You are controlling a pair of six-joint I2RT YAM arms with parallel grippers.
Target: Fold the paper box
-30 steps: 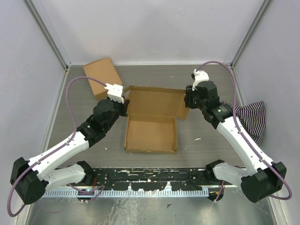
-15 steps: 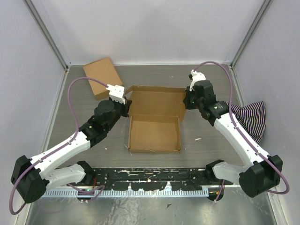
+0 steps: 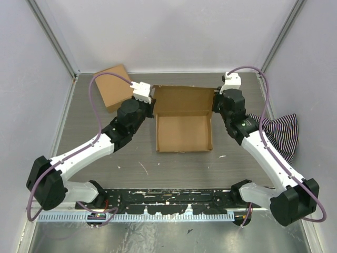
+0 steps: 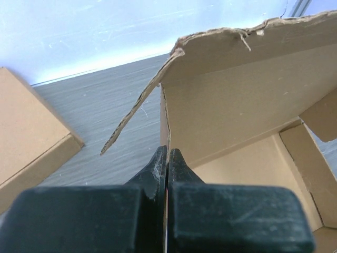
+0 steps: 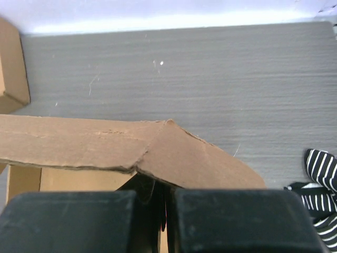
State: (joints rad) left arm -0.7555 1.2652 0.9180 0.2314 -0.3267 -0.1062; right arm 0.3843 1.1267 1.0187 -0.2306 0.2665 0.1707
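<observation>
Cardboard paper box (image 3: 184, 133) being held at both rear corners.
Left gripper (image 4: 167, 161) is pinching a wall; right gripper (image 5: 162, 203), jaws pressed together, is seemingly pinching the opposite one.

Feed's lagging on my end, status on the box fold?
Left gripper shut on paper box, left rear corner. Right gripper shut on right rear corner. Tray formed, lid open. Small box, striped cloth apart from it.

paper box (image 3: 184, 134) on the table (image 3: 174, 164), smaller box (image 3: 112, 84) behind it to the left, cloth (image 3: 285, 132) well to its right
</observation>
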